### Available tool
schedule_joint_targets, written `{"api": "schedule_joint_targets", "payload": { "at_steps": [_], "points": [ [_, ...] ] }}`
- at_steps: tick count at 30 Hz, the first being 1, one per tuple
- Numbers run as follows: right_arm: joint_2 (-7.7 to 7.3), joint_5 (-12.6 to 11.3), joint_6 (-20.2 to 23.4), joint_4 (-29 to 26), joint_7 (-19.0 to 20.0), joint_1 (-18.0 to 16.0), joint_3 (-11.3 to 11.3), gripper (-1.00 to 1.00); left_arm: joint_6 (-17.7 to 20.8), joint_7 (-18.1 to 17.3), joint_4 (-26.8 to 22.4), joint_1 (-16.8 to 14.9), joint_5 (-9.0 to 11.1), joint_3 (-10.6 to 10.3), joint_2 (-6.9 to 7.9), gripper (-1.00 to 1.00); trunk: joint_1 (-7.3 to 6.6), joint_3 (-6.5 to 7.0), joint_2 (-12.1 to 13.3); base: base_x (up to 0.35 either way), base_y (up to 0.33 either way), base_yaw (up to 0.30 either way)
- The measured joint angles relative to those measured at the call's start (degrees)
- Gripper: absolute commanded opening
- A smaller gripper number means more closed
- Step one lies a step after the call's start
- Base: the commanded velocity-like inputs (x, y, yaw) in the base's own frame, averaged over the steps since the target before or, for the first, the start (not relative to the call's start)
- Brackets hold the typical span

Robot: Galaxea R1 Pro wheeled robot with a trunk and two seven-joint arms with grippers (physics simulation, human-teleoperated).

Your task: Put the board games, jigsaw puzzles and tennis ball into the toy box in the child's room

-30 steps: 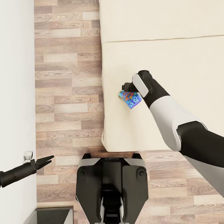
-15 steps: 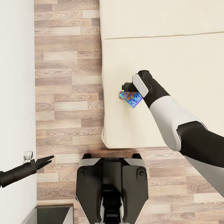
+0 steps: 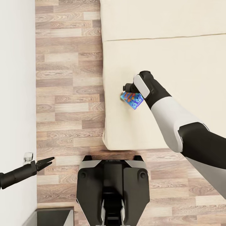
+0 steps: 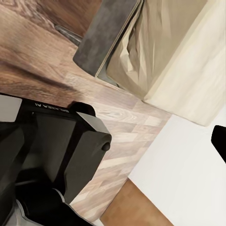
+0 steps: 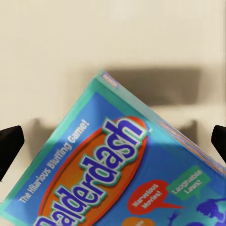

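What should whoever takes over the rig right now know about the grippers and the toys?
Right gripper: open, low over the bed, fingers straddling the small blue board game. The game sits tilted near the bed's edge, and the left-hand fingertip is clear of it, so it is not gripped yet.
Left gripper: open and empty, held out to the side above the wood floor.
Done: the arm is lined up on this game; these views confirm nothing as packed.
Left: close on the game, lift it, carry it to the toy box, then fetch the remaining toys.
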Motion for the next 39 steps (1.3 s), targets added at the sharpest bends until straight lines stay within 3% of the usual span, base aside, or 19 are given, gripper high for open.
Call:
{"api": "schedule_joint_targets", "payload": {
  "at_steps": [27, 39],
  "points": [
    [0.0, -0.09, -0.08, 0.0, 0.0, -0.01, 0.0, 1.0, 0.0, 0.0, 0.0, 0.0, 0.0, 0.0, 0.0, 1.0, 0.0, 0.1, 0.0, -0.046, -0.032, 0.0],
    [0.0, -0.13, -0.09, 0.0, -0.01, -0.01, 0.0, 1.0, -0.01, 0.0, 0.03, -0.01, -0.03, -0.01, 0.0, 1.0, 0.01, 0.1, 0.0, -0.021, -0.195, 0.0]
  ]
}}
